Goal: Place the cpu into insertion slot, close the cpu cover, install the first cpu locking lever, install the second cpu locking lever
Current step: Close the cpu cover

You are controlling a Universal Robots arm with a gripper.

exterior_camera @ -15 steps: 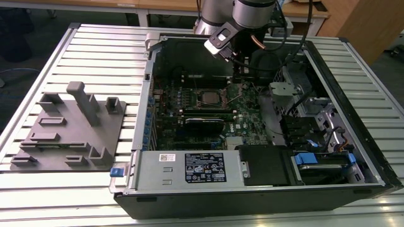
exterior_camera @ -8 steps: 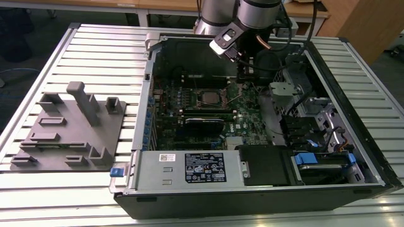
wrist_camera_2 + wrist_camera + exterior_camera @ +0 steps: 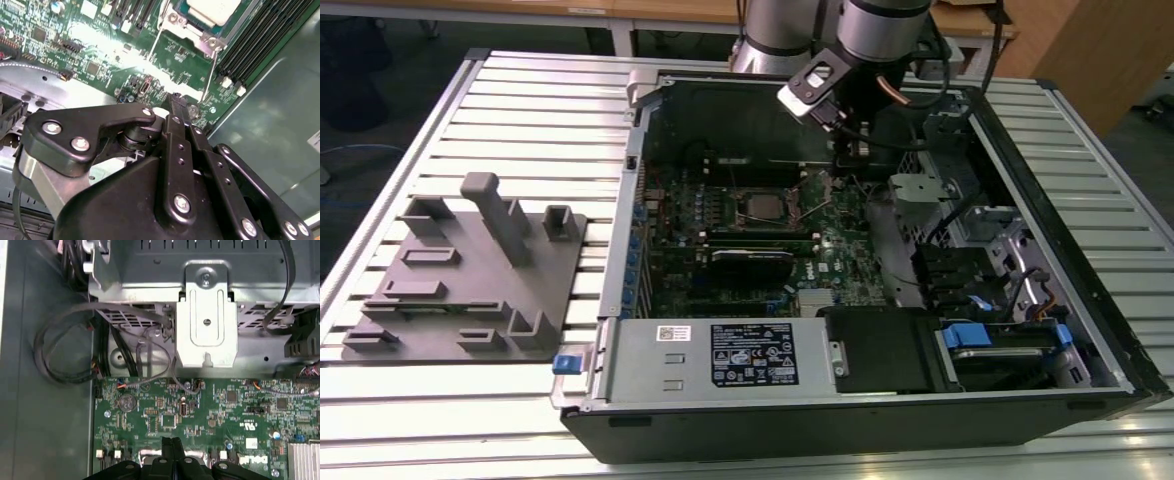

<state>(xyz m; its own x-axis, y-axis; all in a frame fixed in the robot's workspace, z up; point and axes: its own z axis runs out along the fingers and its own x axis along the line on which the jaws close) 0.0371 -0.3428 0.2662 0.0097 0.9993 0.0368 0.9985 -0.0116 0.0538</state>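
The cpu (image 3: 212, 10) shows its pale silver top inside the square metal cpu cover (image 3: 192, 32) on the green board; chip and cover hide the insertion slot beneath them. In the exterior view the cpu (image 3: 765, 204) sits mid-board inside the open computer case. Two thin wire levers (image 3: 209, 75) (image 3: 155, 42) run out from the cover's corners over the board. My gripper (image 3: 176, 100) is shut, its black fingers pressed together with nothing seen between them, tips just above the board near the end of one lever. It also shows in the first wrist view (image 3: 171, 442) and the exterior view (image 3: 847, 172).
Black memory slots (image 3: 255, 45) flank the socket. A metal bracket (image 3: 206, 330) and looped cables (image 3: 65, 350) stand past the board's edge. A long black card (image 3: 750, 262), power supply (image 3: 720, 355) and drive cage (image 3: 987, 250) crowd the case. A grey fixture (image 3: 467, 265) lies on the exterior view's left.
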